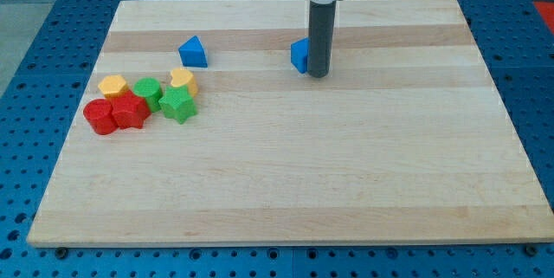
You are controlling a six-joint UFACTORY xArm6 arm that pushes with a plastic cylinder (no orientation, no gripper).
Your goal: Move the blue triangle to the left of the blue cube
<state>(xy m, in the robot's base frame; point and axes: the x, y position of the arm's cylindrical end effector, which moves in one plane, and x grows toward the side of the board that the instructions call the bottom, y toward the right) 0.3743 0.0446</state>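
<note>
The blue triangle [193, 51] lies on the wooden board [346, 165] toward the view's upper left. The blue cube [300, 54] sits near the top centre, partly hidden by my rod. My tip [318, 74] rests on the board right against the cube's right side, far to the right of the triangle.
A cluster of blocks sits at the view's left: a yellow block [112, 86], a yellow heart [183, 79], a green block [148, 92], a green star [177, 104], a red cylinder [99, 116] and a red block [130, 111].
</note>
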